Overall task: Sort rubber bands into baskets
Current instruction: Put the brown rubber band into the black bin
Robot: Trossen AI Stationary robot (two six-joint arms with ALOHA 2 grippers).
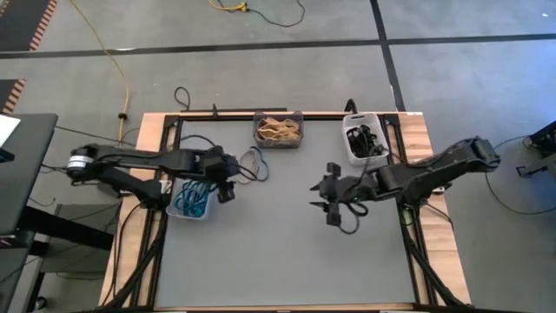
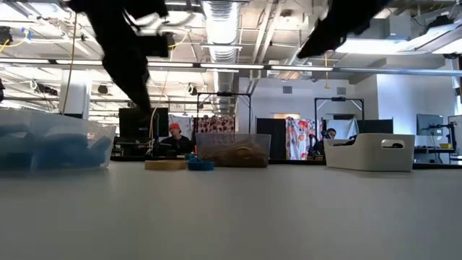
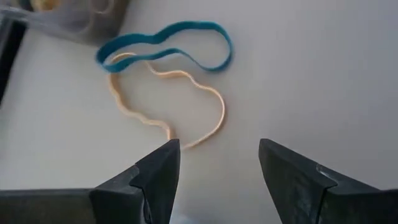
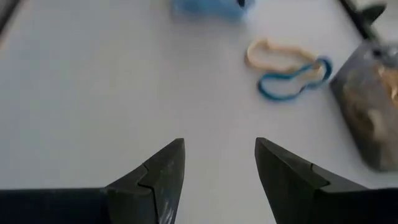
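A blue rubber band (image 3: 168,46) and a tan rubber band (image 3: 166,102) (image 1: 252,162) lie flat and overlapping on the table, between the clear basket and the dark grey basket. My left gripper (image 3: 217,168) is open and empty, hovering just short of the tan band's near end; in the high view it is beside the clear basket (image 1: 231,177). My right gripper (image 1: 324,193) is open and empty over the table's middle, pointing toward the two bands (image 4: 287,70). The clear basket (image 1: 191,200) holds blue bands, the dark grey basket (image 1: 278,129) tan bands, and the white basket (image 1: 365,139) black bands.
The three baskets stand along the far and left parts of the grey mat: clear at the left (image 2: 50,144), dark grey at the far middle (image 2: 231,150), white at the far right (image 2: 368,152). The mat's near half (image 1: 287,261) is bare. People sit in the room beyond.
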